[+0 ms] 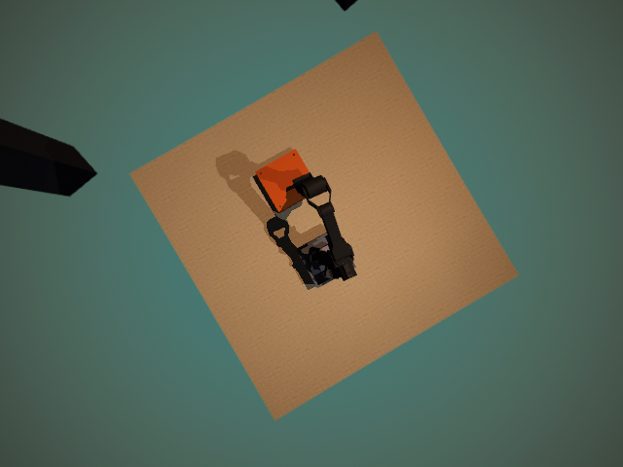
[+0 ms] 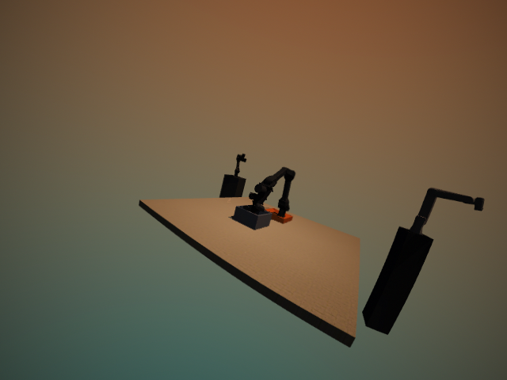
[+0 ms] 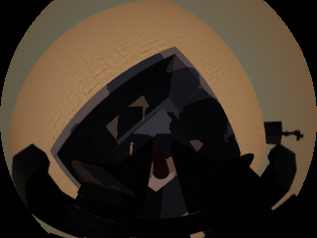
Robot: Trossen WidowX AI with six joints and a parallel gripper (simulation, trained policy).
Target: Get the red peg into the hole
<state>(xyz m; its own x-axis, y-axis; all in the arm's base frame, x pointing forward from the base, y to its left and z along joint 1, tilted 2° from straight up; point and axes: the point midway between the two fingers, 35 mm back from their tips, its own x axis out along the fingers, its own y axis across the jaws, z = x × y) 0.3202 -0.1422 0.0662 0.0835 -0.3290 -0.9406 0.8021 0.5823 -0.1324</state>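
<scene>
The red peg [image 3: 159,168] looks dark red in the wrist view. It stands between my fingers over the pale plate [image 3: 157,183], with a narrow gap beside it. My gripper [image 3: 161,143] is slightly open, its fingers down inside the grey open box [image 1: 311,244] [image 2: 245,218] [image 3: 169,52]. The peg's lower end and the hole are hidden, so its depth in the plate cannot be told. The arm covers much of the box in the top view, and the peg does not show in either the top or the exterior view.
An orange block-like base [image 1: 281,173] [image 2: 283,219] lies beside the box, under part of the arm. The wooden table top [image 1: 402,200] [image 2: 303,261] carries both. Dark pedestals with other arms stand beyond its edges, one at the right [image 2: 399,282] and one behind [image 2: 232,187].
</scene>
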